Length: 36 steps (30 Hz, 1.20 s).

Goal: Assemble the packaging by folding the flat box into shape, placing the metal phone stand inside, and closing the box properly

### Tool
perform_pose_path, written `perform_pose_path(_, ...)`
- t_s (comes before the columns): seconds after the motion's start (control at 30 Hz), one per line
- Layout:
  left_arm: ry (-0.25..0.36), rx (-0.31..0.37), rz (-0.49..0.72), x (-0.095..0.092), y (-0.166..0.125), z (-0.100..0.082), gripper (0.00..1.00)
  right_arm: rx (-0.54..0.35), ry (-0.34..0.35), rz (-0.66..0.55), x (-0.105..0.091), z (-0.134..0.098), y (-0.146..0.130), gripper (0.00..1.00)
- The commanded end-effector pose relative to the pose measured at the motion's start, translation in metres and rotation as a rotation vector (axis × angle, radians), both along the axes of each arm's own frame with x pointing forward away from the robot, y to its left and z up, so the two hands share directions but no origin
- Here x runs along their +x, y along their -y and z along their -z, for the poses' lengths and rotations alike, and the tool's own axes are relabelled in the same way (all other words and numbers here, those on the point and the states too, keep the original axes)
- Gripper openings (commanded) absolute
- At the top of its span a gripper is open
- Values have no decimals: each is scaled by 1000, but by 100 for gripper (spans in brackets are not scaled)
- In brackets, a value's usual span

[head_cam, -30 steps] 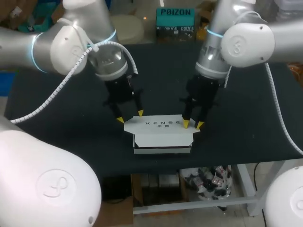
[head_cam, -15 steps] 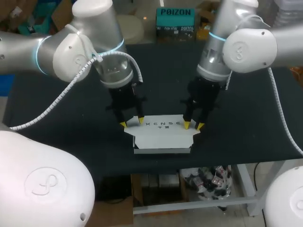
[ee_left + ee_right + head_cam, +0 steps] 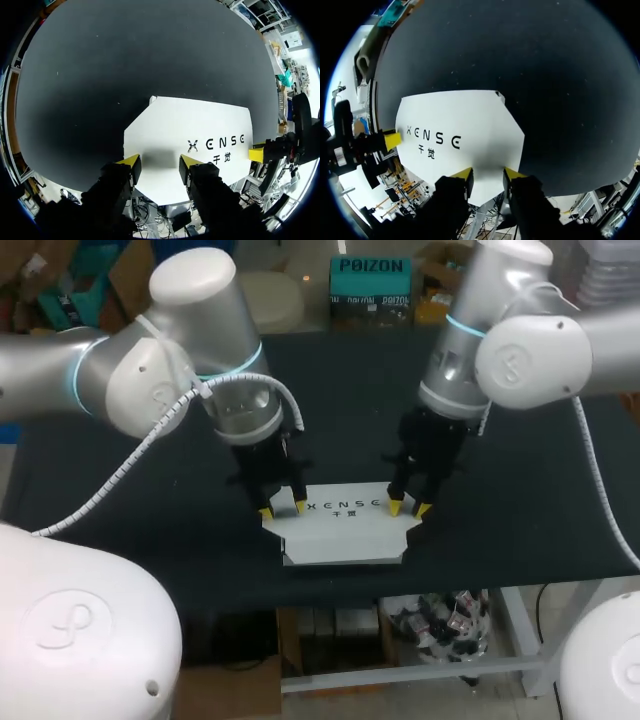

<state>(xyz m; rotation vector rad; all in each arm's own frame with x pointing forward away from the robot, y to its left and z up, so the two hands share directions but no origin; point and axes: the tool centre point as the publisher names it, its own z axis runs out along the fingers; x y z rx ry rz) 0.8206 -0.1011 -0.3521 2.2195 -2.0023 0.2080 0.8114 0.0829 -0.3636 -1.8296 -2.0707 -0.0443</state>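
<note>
White cardboard, the box (image 3: 343, 530) sits folded into shape near the front edge of the black desk (image 3: 520, 500), midway between our two arms; its printed lid (image 3: 345, 505) lies flat on top. Our left end effector (image 3: 281, 510) stands over the lid's left end, its yellow-tipped fingers a little apart with nothing held between them; our right end effector (image 3: 409, 508) stands likewise over the right end, fingers parted and gripping nothing; whether any tip touches the card we cannot tell.
</note>
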Motion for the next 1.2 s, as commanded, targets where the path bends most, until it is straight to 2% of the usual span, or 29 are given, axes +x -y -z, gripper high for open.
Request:
perform_pose_path(0.03,12,0,0,-5,0,1,50,-3,15,21,-6,-1,0,40)
perform_pose_path(0.37,33,2,21,-9,3,4,50,-18,-9,107,-8,2,1,43)
perform_pose_path(0.7,64,-18,47,-11,6,5,50,-42,12,172,-8,2,-6,44)
perform_pose_path(1.13,58,-21,26,-11,1,8,54,-73,34,206,-6,3,-9,44)
perform_pose_path(1.2,54,-25,21,-11,0,8,52,-73,37,209,-6,5,-8,43)
